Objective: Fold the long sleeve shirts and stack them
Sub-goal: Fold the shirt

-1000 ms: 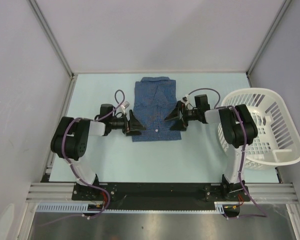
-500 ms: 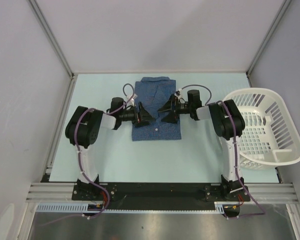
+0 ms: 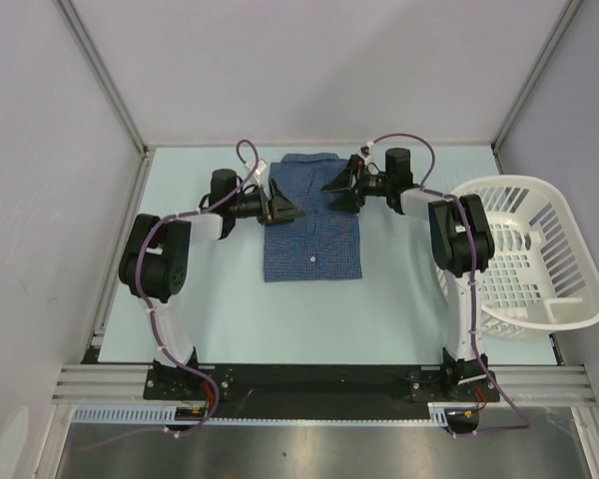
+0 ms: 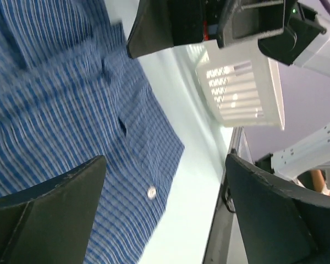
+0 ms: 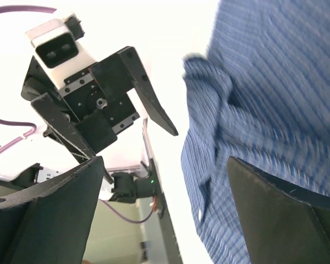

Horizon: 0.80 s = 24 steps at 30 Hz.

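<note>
Centrally, toward the far edge of the pale green tabletop [image 3: 220, 299]: one medium-blue, fine-checked cloth long sleeve shirt [image 3: 312, 225], folded into a neat rectangle, collar [image 5: 212, 91] at the far end, a small white button [image 3: 309, 261] showing near the hem closest to the arm bases. Flat on the surface, gripped by nothing. Over its far left part, the black two-finger left gripper [image 3: 288, 207], jaws spread wide, tips aimed rightward across the cloth, pinching nothing. Over the far right part, mirrored, the black two-finger right gripper [image 3: 336, 190], likewise spread wide and empty, tips aimed leftward. Facing each other on either side of the collar, clearly apart; contact with the fabric impossible to judge. From the left wrist view, blue weave beneath the dark fingers [image 4: 44, 209], with the opposite gripper hanging at the top of that view. Off at the table's right edge, a white plastic slatted laundry basket [image 3: 519, 182], well apart from the shirt, just beyond the right arm's elbow.
</note>
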{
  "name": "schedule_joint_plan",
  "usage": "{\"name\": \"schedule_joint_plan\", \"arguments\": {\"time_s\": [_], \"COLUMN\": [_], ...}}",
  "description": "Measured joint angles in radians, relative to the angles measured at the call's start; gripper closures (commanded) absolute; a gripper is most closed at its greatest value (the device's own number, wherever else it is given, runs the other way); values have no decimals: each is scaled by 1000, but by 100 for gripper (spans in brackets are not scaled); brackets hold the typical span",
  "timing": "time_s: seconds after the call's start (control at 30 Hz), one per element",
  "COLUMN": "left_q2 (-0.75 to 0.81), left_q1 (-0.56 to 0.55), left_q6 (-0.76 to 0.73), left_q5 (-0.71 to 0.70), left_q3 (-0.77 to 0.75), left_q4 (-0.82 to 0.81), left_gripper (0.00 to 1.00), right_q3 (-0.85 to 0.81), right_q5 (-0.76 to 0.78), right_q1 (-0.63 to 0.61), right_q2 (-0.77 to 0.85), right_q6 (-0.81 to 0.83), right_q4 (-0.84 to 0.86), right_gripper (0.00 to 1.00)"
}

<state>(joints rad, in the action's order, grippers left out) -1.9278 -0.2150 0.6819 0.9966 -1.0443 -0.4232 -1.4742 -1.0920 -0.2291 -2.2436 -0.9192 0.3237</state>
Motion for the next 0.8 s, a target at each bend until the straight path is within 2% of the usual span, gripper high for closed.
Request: {"name": "schedule_joint_plan", "arguments": {"time_s": [0.23,0.37,0.5,0.63,0.7,0.8], "left_q2": [-177,-266,-256,-215,-158,8], "left_q1": [12,46,54,54,55,47], "left_q6": [-3,23,15,-53,-97,-152], "left_q5": [-89,-97,-97,-93,-87,-68], "left_q3": [-188,-208,-209,-206,-178,-72], "left_q4": [32,46,52,104,135,166], "left_gripper": [7,5,4,4,5,7], "right_q3": [-188,-259,-282,-282,-259,-165], "right_q5": [-3,-11,7,11,14,19], "right_q1": [-3,-2,-3,-2,-2,-7], "right_q2": [-159,-238,-240,-219,-178,-45], "right_q6": [34,70,131,186,220,265], "right_q4": [-10,-79,-124,-180,-220,-264], "right_gripper": [0,0,0,0,0,0]}}
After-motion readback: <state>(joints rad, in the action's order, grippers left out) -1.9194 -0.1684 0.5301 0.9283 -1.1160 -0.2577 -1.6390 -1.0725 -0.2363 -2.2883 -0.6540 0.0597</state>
